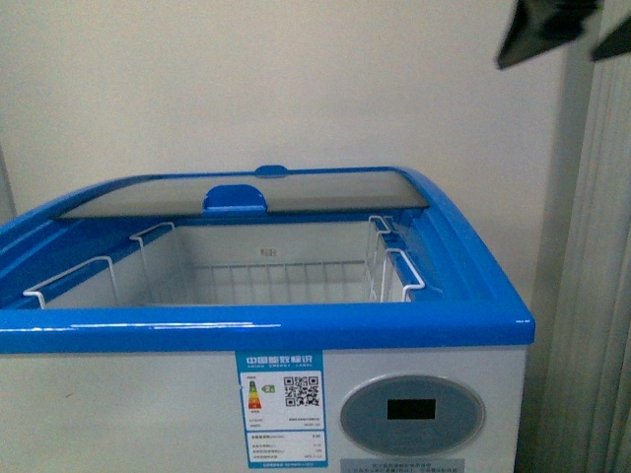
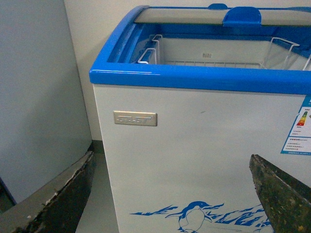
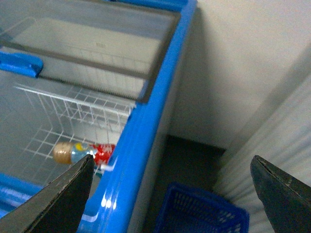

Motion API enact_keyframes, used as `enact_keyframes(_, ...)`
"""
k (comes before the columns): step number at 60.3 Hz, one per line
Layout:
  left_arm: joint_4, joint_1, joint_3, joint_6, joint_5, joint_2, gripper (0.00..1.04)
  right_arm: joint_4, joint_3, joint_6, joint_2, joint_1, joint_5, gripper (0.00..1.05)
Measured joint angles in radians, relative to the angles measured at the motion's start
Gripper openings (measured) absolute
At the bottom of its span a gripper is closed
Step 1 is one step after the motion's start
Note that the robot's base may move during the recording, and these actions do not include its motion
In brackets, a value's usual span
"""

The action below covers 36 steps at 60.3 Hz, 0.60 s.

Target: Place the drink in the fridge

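Red-labelled drink (image 3: pixel 80 153) is seen lying in the fridge's (image 1: pixel 296 325) wire basket (image 3: pixel 73 121); both grippers' fingers (image 3: pixel 272 194) are spread, empty.

You can see very little of the robot here, only finger parts. In the front view, the right gripper (image 1: pixel 592 34) shows as two flat black wedges at the upper right corner, plain and unmarked. In the left wrist view, the left gripper (image 2: pixel 172 194) has two dark, tapering fingers (image 2: pixel 65 201) with scuffed, pitted surfaces; the worn edges show pale grey chips, and the other finger has a mottled brownish-green tint. In the right wrist view, your right gripper's fingers (image 3: pixel 58 201) look the same shape: dark grey-black wedges with a thin lighter edge and faint speckling. No cables, screws or markings can be made out.
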<state>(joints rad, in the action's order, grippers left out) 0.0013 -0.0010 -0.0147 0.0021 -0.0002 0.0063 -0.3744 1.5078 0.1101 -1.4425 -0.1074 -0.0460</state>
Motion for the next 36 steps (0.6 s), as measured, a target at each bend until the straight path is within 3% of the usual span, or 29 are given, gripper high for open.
enact_keyframes(9, 0.0, 0.0, 0.0, 0.0, 0.0, 0.0, 0.97, 0.043, -0.187, -0.071, 0.196, 0.017, 0.019, 0.95)
enact_keyframes(13, 0.0, 0.0, 0.0, 0.0, 0.0, 0.0, 0.97, 0.324, -0.346, -0.082, 0.29, 0.013, 0.124, 0.81)
enact_keyframes(17, 0.0, 0.0, 0.0, 0.0, 0.0, 0.0, 0.97, 0.528, -0.542, -0.092, 0.365, 0.017, 0.125, 0.67)
enact_keyframes(24, 0.0, 0.0, 0.0, 0.0, 0.0, 0.0, 0.97, 0.672, -0.81, -0.096, 0.451, 0.037, 0.117, 0.43)
enact_keyframes(29, 0.0, 0.0, 0.0, 0.0, 0.0, 0.0, 0.97, 0.718, -0.912, -0.097, 0.497, 0.048, 0.101, 0.29)
enact_keyframes(31, 0.0, 0.0, 0.0, 0.0, 0.0, 0.0, 0.97, 0.741, -0.962, -0.097, 0.527, 0.073, 0.053, 0.22)
enact_keyframes(36, 0.0, 0.0, 0.0, 0.0, 0.0, 0.0, 0.97, 0.787, -1.064, -0.098, 0.591, 0.105, 0.05, 0.03)
